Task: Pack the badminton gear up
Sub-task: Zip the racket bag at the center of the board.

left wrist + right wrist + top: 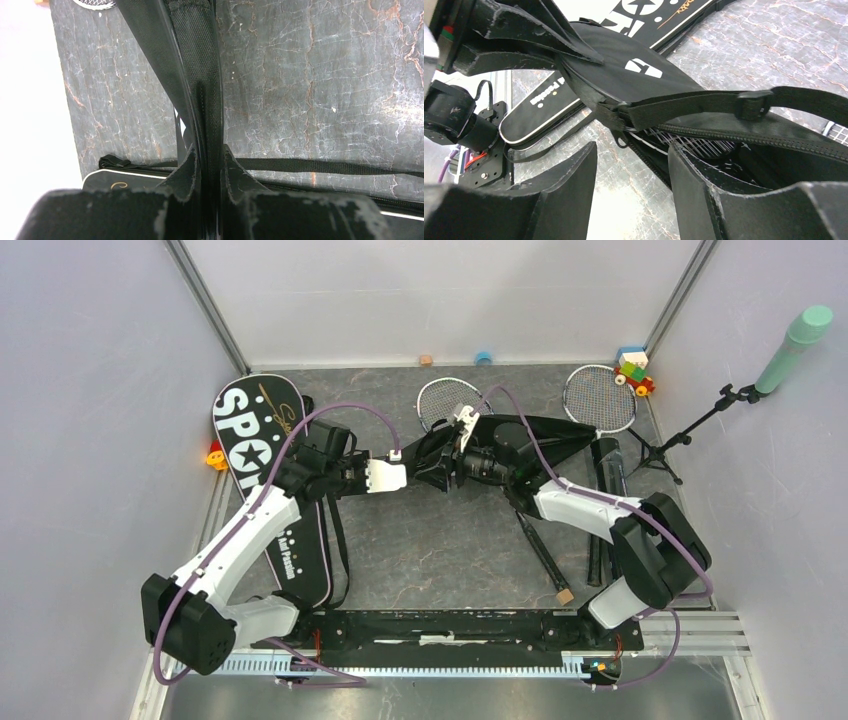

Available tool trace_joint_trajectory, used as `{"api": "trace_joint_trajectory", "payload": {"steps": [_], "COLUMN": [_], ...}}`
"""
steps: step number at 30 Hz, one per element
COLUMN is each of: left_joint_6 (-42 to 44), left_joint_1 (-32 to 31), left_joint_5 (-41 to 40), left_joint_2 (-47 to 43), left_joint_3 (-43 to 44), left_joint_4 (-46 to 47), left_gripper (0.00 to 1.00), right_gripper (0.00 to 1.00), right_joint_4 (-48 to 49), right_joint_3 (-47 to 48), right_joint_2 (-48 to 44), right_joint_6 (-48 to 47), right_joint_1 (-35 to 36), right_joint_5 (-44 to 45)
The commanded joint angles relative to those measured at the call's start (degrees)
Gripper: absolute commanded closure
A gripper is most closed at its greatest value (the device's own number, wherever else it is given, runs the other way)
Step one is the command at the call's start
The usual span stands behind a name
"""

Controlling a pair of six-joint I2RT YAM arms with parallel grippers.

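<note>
From above, your left claw [422, 468] and right claw [452, 455] meet at mid-surface [430, 550], both at the left end of the open racket bag [535, 440]. A racket head [448, 400] sticks out from under that bag on the far side. A second racket [598, 398] lies far right, near the toy blocks [632, 370]. The lettered racket bag [265, 480] lies flat on the left, and you can read big white "SPOR" before your left arm covers the rest. A small white line lower down ends in "Passion". The mint-green microphone [795, 345] stands at the far right.

On your left wrist view, the left claw [210, 165] is pressed together, pinching the black woven edge of the open racket bag [195, 75], which runs straight up out of the fingers [187, 175]. Below them lies the lettered racket bag [125, 182], showing just a gold curly "C".

On your right wrist view, the right claw [631, 185] is spread, with nothing between its fingers [694, 185]. Just beyond them is the open racket bag [624, 65]: strap, buckle, zip, and racket strings [689, 145] showing inside its mouth. A white logo mark sits on its side, too partial to read. The left claw [549, 47] grips its upper left edge. Behind it, the lettered racket bag [546, 92] shows "Passion" in white.
</note>
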Motion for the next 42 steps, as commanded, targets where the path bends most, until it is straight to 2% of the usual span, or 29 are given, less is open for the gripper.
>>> {"api": "trace_joint_trajectory", "payload": {"steps": [1,6,11,14,15,17,18,19,22,26,30,36,40,42], "left_joint_6": [0.2,0.5,0.6,0.9,1.0,1.2,1.3,1.4,2.2,3.6,4.9,6.9,9.4,10.2], "left_joint_1": [0.0,0.0,0.0,0.0,0.0,0.0,0.0,0.0,0.5,3.0,6.1,8.4,10.1,11.3], "left_joint_5": [2.3,2.8,2.6,3.2,3.4,3.3,2.8,1.8,-1.2,-2.5,-1.8,-0.3,-0.1,0.3], "left_joint_2": [0.3,0.4,0.2,0.2,0.2,0.1,0.0,-0.3,-1.6,-4.0,-4.7,-3.1,-5.3,-6.0], "left_joint_3": [1.6,1.4,1.4,1.5,1.5,1.8,1.9,1.9,1.4,0.8,1.5,3.9,3.6,4.0], "left_joint_4": [0.3,0.3,0.2,0.0,0.1,0.0,0.0,0.0,0.2,-0.4,-1.7,-6.8,-7.9,-9.6], "left_gripper": [0.98,0.98,0.98,0.98,0.98,0.98,0.98,0.98,0.98,0.98,0.98,0.98,0.98,0.98], "right_gripper": [0.41,0.43,0.45,0.52,0.58,0.79,0.94,1.0,1.0,1.0,1.0,1.0,1.0,1.0], "right_joint_4": [2.0,3.8,4.0,3.6,3.5,3.2,2.6,0.5,-11.3,-26.2,-34.4,-37.2,-36.8,-35.9], "right_joint_3": [2.4,2.4,4.1,5.4,6.1,6.6,6.6,6.8,8.2,7.9,6.1,5.6,6.9,8.7], "right_joint_2": [0.5,1.0,1.8,2.4,2.6,2.8,2.6,2.3,1.4,-0.5,-3.3,-5.1,-3.5,-1.0], "right_joint_6": [0.8,1.4,0.5,0.3,0.3,0.4,-0.1,-1.3,-6.6,-13.2,-19.2,-24.3,-26.7,-28.5], "right_joint_1": [1.1,2.0,3.3,4.2,4.3,4.5,4.5,4.5,4.3,2.6,-0.3,-3.3,-6.5,-9.3], "right_joint_5": [1.8,4.9,3.9,4.3,4.3,4.1,4.2,5.0,12.0,26.3,37.0,44.9,57.9,67.5]}}
